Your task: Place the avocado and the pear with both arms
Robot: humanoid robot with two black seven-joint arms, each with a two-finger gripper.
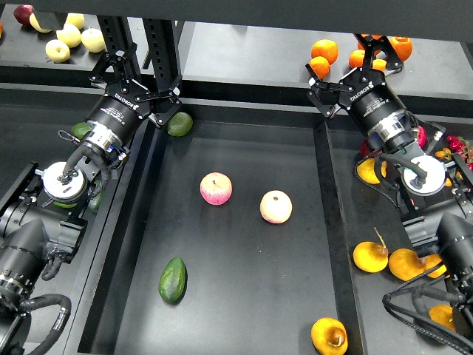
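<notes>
The big black tray (244,310) already holds both fruits. The long avocado (173,279) lies near-left, tipped a little, well below the left gripper (140,87). The pear (329,336) sits near-right, well below the right gripper (353,68). Both grippers are spread and hold nothing.

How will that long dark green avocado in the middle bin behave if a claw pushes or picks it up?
The avocado lies on its side on the flat bin floor, so a push would probably pivot or roll it. Its skin looks smooth and slightly shiny, so it may slip between fingers. Its tapered end suggests gripping across the wider middle.
</notes>
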